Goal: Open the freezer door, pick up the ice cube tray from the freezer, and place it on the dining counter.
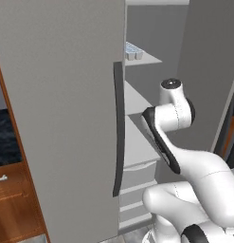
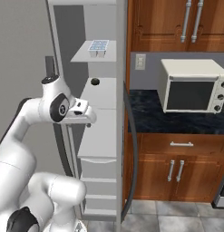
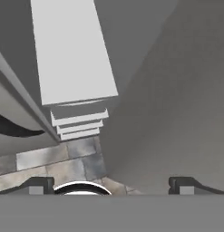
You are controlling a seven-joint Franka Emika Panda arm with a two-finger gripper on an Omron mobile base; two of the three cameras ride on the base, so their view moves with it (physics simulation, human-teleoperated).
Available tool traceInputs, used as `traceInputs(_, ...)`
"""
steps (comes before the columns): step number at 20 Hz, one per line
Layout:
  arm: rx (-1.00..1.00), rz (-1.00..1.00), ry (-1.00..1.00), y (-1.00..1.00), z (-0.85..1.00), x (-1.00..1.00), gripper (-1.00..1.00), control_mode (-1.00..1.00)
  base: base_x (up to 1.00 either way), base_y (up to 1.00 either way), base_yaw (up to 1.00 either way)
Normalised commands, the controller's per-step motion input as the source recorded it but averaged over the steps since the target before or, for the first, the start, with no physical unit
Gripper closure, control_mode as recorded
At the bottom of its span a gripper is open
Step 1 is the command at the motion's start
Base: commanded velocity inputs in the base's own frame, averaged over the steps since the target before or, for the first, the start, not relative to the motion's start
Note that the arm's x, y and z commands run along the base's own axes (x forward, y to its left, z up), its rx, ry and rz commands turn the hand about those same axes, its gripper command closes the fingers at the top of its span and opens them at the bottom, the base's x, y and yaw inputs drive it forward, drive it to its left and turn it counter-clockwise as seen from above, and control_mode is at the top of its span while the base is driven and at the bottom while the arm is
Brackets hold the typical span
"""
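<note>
The freezer [image 2: 97, 136] stands open, showing white shelves. Its freezer door [image 2: 121, 136] is swung out toward me, edge-on in the right base view, and its grey inner face [image 1: 208, 71] shows in the left base view. The ice cube tray [image 2: 99, 46] [image 1: 134, 50], white with pale-blue cubes, lies on the top shelf. My gripper [image 2: 86, 121] [image 3: 111, 186] hangs open and empty in front of the middle shelves, well below the tray, pointing down at the drawers and floor. The dining counter is out of view.
A second grey door [image 1: 66, 118] with a dark handle [image 1: 118, 128] stands left of the open compartment. White drawers [image 2: 100, 174] sit under the shelves. Right of the freezer, a microwave [image 2: 192, 90] stands on a black wall counter [image 2: 149, 118] above wooden cabinets [image 2: 177, 172].
</note>
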Motion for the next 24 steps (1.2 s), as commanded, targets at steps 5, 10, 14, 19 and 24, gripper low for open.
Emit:
traceInputs(5, -0.12, 0.53, -0.14, -0.09, 0.79, -0.10, -1.00, -1.00, 0.00, 0.00, 0.00)
traceInputs(10, -0.05, 0.41, -0.16, 0.05, 0.83, 0.00, -1.00, -1.00, 0.00, 0.00, 0.00)
traceInputs(14, -0.33, 0.29, -0.16, 0.28, 0.78, 0.20, -1.00, -1.00, 0.00, 0.00, 0.00)
traceInputs(19, -0.39, 0.26, -0.15, 0.08, 0.69, 0.46, -1.00, -1.00, 0.00, 0.00, 0.00)
traceInputs(24, -0.20, 0.18, -0.06, 0.00, 0.26, 0.50, -1.00, -1.00, 0.00, 0.00, 0.00)
